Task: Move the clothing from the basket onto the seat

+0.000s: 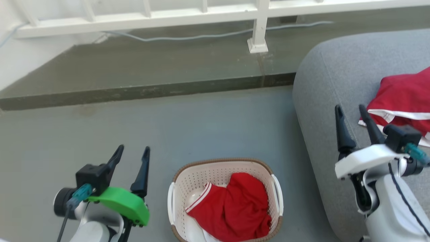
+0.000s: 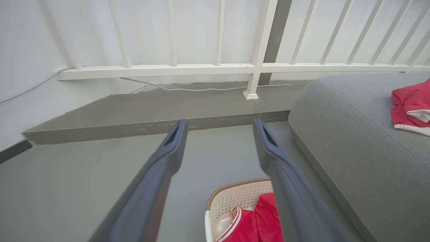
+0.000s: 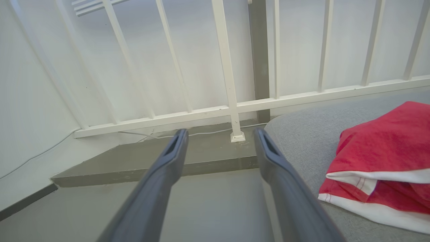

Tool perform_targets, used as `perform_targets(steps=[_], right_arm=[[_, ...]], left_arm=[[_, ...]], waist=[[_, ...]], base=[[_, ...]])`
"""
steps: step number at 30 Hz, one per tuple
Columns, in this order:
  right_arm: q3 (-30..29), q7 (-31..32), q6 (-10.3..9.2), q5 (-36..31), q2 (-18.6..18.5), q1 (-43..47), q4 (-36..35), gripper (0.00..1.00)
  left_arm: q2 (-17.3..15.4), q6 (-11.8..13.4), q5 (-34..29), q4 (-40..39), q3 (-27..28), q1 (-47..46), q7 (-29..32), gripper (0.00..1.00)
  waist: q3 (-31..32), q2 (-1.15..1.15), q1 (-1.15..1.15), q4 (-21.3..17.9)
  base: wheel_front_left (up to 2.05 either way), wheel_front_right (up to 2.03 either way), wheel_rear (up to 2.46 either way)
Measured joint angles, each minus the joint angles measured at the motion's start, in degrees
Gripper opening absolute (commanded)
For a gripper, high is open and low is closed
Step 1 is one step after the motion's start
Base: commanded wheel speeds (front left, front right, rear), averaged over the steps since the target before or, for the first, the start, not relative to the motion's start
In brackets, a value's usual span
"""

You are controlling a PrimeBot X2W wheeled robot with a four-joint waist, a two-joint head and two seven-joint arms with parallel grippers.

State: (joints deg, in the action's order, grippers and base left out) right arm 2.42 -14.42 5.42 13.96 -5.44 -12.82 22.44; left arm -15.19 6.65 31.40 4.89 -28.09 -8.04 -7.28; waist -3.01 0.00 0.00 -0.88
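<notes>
Left pincer [image 1: 133, 147] and right pincer [image 1: 349, 107] spread, empty; basket [image 1: 221, 161] on open floor [image 1: 201, 127] beside seat [image 1: 322, 101] edge

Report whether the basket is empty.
Not empty: a red garment with a red-and-white striped collar lies bunched inside the basket.

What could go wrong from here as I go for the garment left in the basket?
1. The red garment lies bunched against the wall of the basket. A pinch may catch only one fold, or drag the probably light basket along.
2. The open right gripper hovers close to the other garment, which already lies on the seat. Swinging that arm toward the basket could snag that garment and pull it off.
</notes>
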Motion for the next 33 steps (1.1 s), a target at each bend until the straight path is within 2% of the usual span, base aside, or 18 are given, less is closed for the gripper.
perform_targets(steps=[11,19,33], right_arm=[[3.50,0.00,-1.08,-2.23,0.68,7.57,-3.90,1.00],[4.76,0.02,-1.93,-2.99,1.07,10.20,-6.25,1.00],[5.05,0.87,-3.02,-3.00,1.37,13.17,-10.72,1.00]], left_arm=[[0.08,0.46,-0.98,-0.11,4.27,4.95,-0.90,1.00],[1.31,0.46,-1.97,-0.10,7.32,6.58,-0.90,1.00],[3.25,0.46,-4.68,-1.32,8.67,8.45,-0.23,1.00]], waist=[[2.98,0.00,0.00,0.35],[3.27,0.00,0.00,0.26],[3.34,0.00,0.00,0.32]], base=[[0.00,0.00,0.00],[0.00,0.00,0.00],[0.00,0.00,0.00]])
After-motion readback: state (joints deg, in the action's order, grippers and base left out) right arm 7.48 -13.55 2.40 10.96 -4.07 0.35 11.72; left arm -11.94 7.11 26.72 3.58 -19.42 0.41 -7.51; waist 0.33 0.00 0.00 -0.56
